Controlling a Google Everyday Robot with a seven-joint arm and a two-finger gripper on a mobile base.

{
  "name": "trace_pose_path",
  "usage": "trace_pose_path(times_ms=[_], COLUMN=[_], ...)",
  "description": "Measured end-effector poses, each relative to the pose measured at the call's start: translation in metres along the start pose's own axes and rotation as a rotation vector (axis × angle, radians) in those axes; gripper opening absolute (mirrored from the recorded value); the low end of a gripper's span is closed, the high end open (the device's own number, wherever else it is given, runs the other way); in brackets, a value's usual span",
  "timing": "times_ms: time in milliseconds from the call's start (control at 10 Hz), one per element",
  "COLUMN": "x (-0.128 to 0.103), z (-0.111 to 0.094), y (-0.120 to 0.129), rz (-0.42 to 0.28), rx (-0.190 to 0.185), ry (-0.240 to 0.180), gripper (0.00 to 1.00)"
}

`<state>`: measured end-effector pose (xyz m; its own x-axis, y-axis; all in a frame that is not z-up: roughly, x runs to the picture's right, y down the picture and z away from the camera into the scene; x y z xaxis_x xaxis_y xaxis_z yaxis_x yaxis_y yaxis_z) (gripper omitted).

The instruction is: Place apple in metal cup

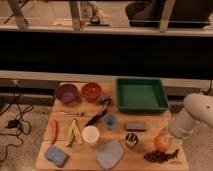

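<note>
above the wooden table (90, 159), the gripper (165, 136) is holding the small round orange-yellow apple (160, 144), right of the shiny silver metal cup (131, 139).

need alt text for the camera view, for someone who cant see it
A white robot arm reaches in from the right, its hand at an apple near the right front of a wooden table. A metal cup stands just left of the apple, grapes in front. Farther back are a green tray and two bowls.

gripper (165, 136) white, holding apple | apple (160, 144) orange | metal cup (131, 139) silver | tray (141, 95) green
</note>
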<state>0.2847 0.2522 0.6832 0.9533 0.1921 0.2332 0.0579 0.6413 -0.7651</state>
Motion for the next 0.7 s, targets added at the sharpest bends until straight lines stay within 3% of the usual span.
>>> trace_pose_path(times_ms=[400, 500, 700], x=[-0.068, -0.079, -0.076], z=[0.01, 0.008, 0.007], y=[-0.011, -0.014, -0.013], rz=[-0.133, -0.155, -0.151], rx=[-0.019, -0.016, -0.017], ry=[-0.057, -0.073, -0.073], gripper=[0.0, 0.0, 0.0])
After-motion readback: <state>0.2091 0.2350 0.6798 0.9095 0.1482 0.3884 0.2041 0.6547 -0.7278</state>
